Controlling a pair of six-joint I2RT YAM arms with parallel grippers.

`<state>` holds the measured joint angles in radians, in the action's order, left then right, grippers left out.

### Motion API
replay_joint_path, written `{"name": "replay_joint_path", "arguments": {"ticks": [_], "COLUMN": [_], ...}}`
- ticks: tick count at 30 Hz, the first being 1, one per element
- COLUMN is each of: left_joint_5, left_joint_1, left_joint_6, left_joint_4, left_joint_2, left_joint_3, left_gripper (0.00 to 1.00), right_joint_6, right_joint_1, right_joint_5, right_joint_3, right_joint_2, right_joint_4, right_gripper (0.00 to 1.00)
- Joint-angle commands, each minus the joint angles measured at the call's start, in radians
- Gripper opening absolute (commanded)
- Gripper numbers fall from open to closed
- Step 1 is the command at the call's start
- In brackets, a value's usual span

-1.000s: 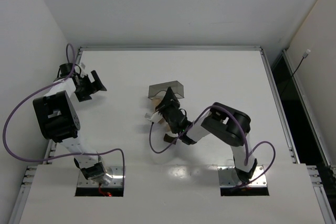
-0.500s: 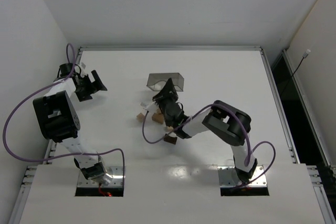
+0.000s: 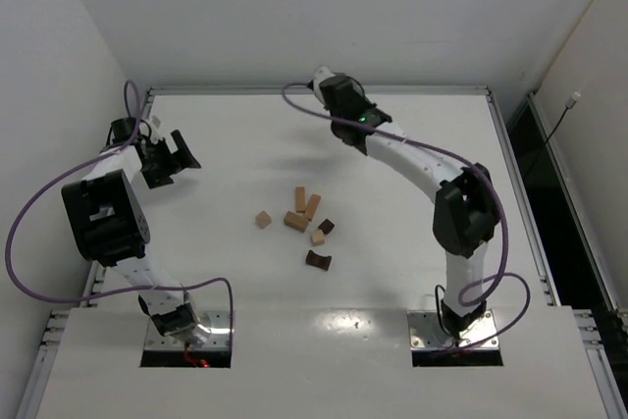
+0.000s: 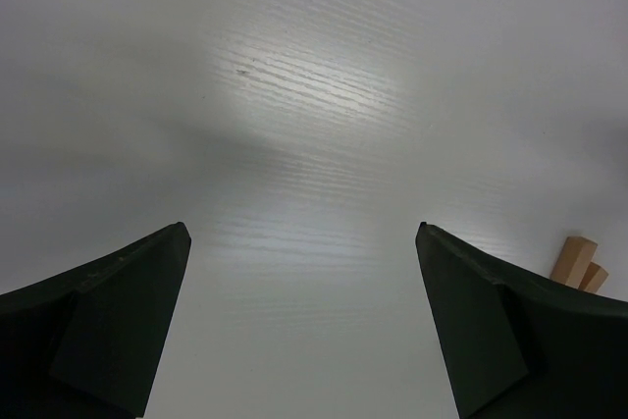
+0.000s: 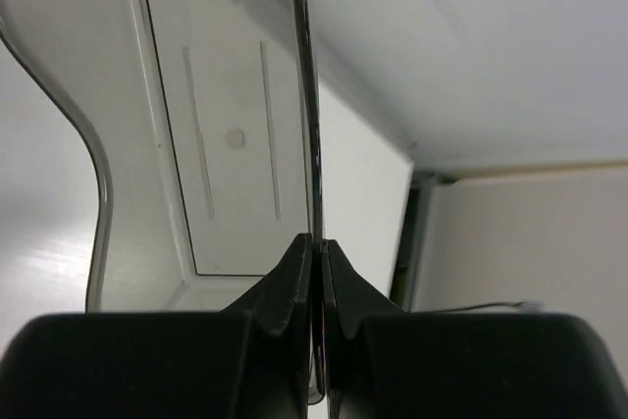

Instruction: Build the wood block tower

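Observation:
No tower stands. The wood blocks lie loose at the table's middle: tan bars [image 3: 306, 203], a tan cube [image 3: 263, 218], a dark brown cube [image 3: 327, 226] and a dark arch piece [image 3: 317, 260]. My right gripper [image 3: 330, 86] is stretched to the table's far edge. In the right wrist view it [image 5: 319, 242] is shut on the thin wall of the clear plastic bin [image 5: 231, 144], which is empty. My left gripper [image 3: 177, 155] is open and empty at the far left, over bare table [image 4: 304, 242]. Two tan blocks [image 4: 575, 262] show at the right edge of the left wrist view.
The raised table rim [image 3: 314, 90] runs along the far edge just behind my right gripper. The right arm's link [image 3: 412, 159] spans above the table's right half. A purple cable [image 3: 39, 213] loops off the left arm.
My right arm swung from the table's middle up to the far edge with the bin in its grip. The blocks, earlier covered by the bin and gripper, now lie scattered. The left arm stayed still.

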<state>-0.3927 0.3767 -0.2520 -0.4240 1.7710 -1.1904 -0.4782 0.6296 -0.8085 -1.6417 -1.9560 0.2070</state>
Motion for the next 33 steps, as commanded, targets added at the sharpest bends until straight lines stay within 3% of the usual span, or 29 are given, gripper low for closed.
{"name": "replay_joint_path", "arguments": {"ticks": [1, 4, 9, 10, 15, 20, 30, 33], "left_joint_5": [-0.029, -0.047, -0.057, -0.069, -0.112, -0.13, -0.13, -0.13], "left_joint_1": [0.011, 0.011, 0.011, 0.011, 0.011, 0.011, 0.011, 0.011], "left_joint_6": [0.002, 0.002, 0.023, 0.023, 0.023, 0.023, 0.033, 0.042], "left_joint_4": [0.025, 0.025, 0.036, 0.047, 0.094, 0.082, 0.053, 0.053], "left_joint_2": [0.002, 0.002, 0.002, -0.008, -0.022, 0.018, 0.039, 0.039], "left_joint_3": [-0.017, -0.026, -0.035, -0.026, -0.012, -0.035, -0.055, -0.055], "left_gripper": [1.0, 1.0, 1.0, 1.0, 1.0, 1.0, 1.0, 1.0], "right_joint_6": [0.338, 0.403, 0.435, 0.435, 0.449, 0.449, 0.399, 0.398], "right_joint_1": [-0.117, -0.269, -0.491, -0.567, -0.741, -0.84, -0.858, -0.858], "right_joint_5": [0.237, 0.527, 0.73, 0.829, 0.965, 0.985, 0.879, 0.832], "right_joint_3": [-0.099, -0.225, -0.294, -0.303, -0.346, -0.453, -0.581, -0.59], "right_joint_2": [-0.03, -0.099, -0.173, -0.194, -0.242, -0.33, -0.48, -0.494], "right_joint_4": [0.454, 0.592, 0.647, 0.647, 0.628, 0.609, 0.588, 0.578], "right_gripper": [0.0, 0.0, 0.0, 0.0, 0.0, 0.0, 0.0, 0.06]}}
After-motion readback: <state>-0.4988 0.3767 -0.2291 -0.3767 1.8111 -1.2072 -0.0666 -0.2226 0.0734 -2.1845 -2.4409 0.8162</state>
